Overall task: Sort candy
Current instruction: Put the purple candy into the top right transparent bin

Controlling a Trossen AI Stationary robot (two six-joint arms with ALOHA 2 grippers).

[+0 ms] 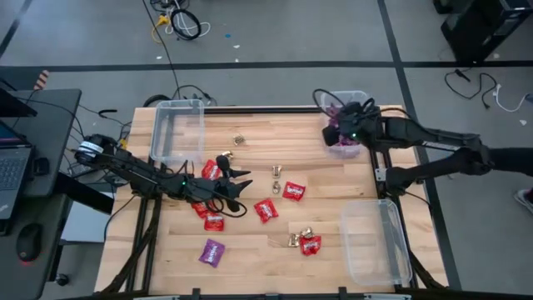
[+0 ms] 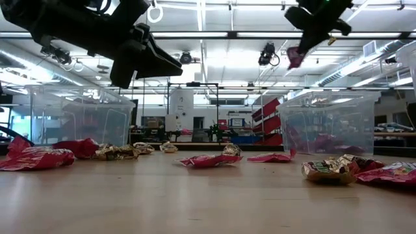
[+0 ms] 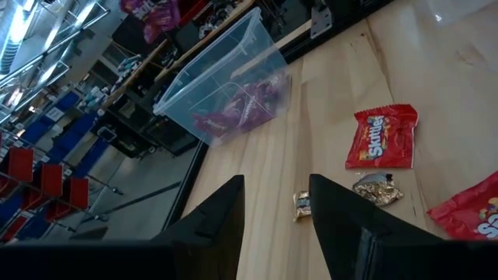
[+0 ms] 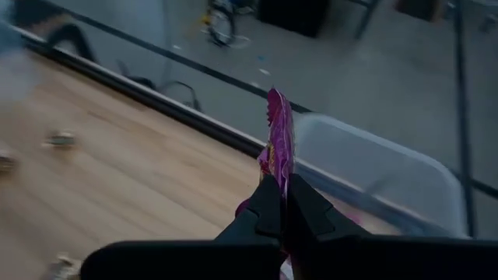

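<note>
Surface: a wooden table (image 1: 250, 258) is carrying scattered candy and three clear bins.
Near the purple-filled bin (image 1: 350, 125): the right gripper (image 4: 278, 204) is pinching a purple packet (image 4: 278, 140) above it.
Farther from that bin: the left gripper (image 1: 237, 187) is hovering with fingers apart, empty.
Progress: judging partly done; some purple packets are lying binned.
Count: six red packets, one purple (image 1: 212, 251), several gold pieces are remaining.

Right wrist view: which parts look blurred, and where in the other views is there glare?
Right wrist view: the purple packet in the shut right gripper is fairly sharp, the table behind is blurred. Low view: bright ceiling lights glare.
</note>
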